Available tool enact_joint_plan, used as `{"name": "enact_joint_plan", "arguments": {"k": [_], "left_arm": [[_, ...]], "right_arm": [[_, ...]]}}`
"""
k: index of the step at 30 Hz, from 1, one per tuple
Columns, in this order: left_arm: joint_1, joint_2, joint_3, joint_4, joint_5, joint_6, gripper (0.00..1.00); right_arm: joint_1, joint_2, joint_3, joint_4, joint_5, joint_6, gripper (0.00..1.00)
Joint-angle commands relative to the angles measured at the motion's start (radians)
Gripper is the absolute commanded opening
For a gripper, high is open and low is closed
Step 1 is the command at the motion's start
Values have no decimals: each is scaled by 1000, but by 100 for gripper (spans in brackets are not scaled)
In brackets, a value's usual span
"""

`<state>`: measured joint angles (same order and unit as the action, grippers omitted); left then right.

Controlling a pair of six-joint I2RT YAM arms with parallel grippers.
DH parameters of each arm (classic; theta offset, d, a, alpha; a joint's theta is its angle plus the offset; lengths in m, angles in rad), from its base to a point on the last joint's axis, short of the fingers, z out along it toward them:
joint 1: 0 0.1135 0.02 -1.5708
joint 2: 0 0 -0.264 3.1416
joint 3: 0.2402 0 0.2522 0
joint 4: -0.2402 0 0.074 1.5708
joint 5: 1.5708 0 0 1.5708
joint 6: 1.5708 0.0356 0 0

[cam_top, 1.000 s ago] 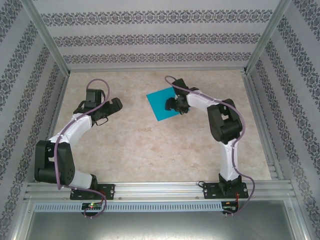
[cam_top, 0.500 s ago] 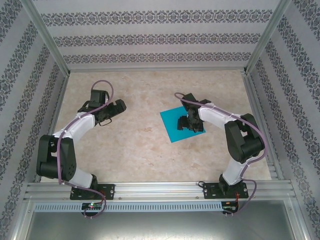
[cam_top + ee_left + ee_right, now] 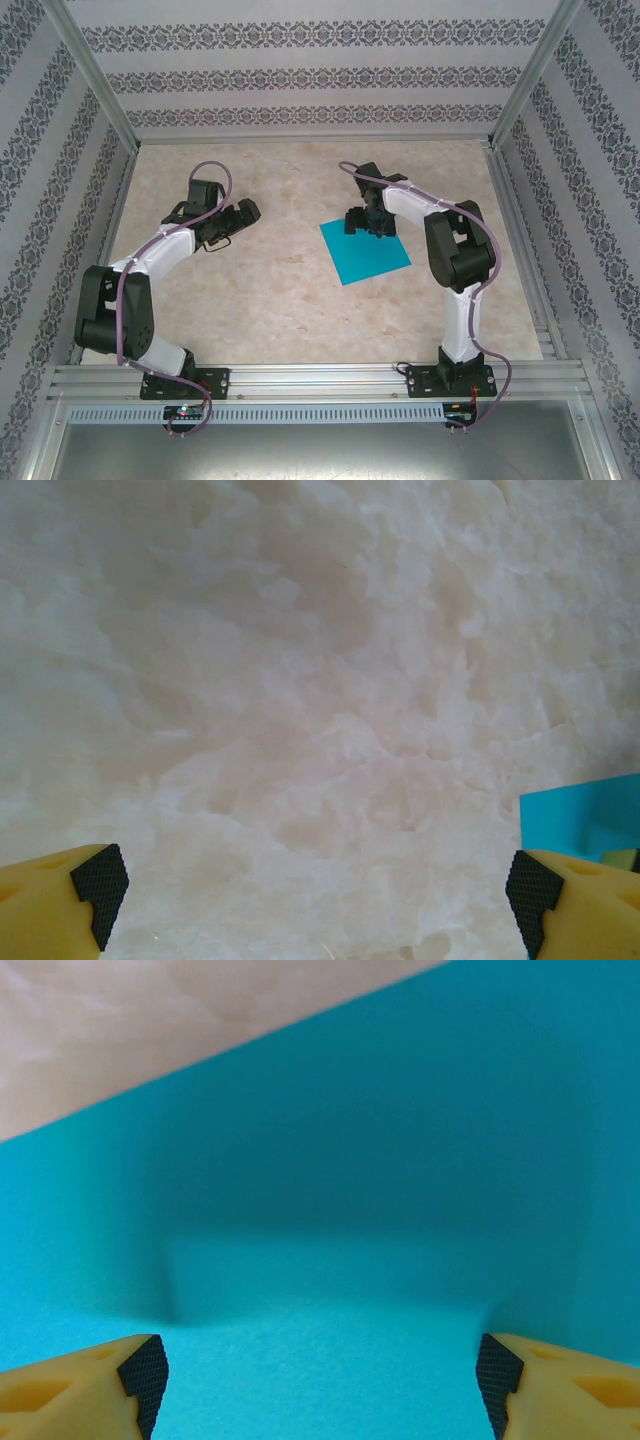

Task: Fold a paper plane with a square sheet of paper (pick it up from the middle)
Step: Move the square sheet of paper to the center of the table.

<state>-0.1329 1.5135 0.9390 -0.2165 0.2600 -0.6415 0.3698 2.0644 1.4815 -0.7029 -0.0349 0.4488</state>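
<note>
a: where's the square sheet of paper (image 3: 368, 255)?
b: flat on the worktop (image 3: 260, 290), right of centre. the right pincer (image 3: 320, 1368) is spread wide over its far part, holding nothing. the left pincer (image 3: 315, 892) is spread too, over bare worktop.
a: the risk?
b: thin, flat paper. the pads could skate and shove or crumple it, and a grip near the edge misses the middle.

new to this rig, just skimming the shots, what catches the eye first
The flat teal-blue square sheet of paper, right of centre on the pale marbled tabletop, stands out most. The right pincer hangs open over the sheet's far edge, while the left pincer, also open, hovers above bare table to the left.
</note>
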Motion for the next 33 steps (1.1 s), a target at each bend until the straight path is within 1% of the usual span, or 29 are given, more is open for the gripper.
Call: {"name": "enact_joint_plan", "arguments": {"k": [1, 6, 10, 12, 15, 17, 18, 20, 23, 26, 33], "left_arm": [[-19, 16, 4, 27, 19, -37, 100], [-35, 37, 0, 42, 28, -53, 100], [-73, 82, 19, 53, 41, -52, 100], [-101, 116, 51, 30, 36, -47, 100], [-135, 153, 80, 32, 50, -61, 100], [-151, 170, 95, 36, 60, -76, 100], [-157, 173, 100, 34, 66, -83, 100], [-170, 177, 99, 44, 68, -103, 100], [-178, 177, 81, 68, 74, -135, 100], [-179, 183, 71, 77, 76, -148, 100], [-181, 201, 86, 65, 81, -147, 100]], "right_arm": [[-10, -13, -29, -10, 14, 61, 83], [-12, -95, -212, 16, 12, 149, 83], [41, -206, -388, 54, 37, 243, 83], [61, -240, -434, 58, 51, 278, 83], [71, -281, -394, 7, 93, 243, 82], [76, -319, -338, -47, 131, 184, 83], [78, -334, -320, -66, 139, 153, 86], [84, -357, -316, -73, 92, 60, 98], [97, -359, -341, -88, 49, -30, 98], [119, -347, -362, -101, 46, -78, 98], [138, -308, -363, -92, 43, -69, 98]]}}
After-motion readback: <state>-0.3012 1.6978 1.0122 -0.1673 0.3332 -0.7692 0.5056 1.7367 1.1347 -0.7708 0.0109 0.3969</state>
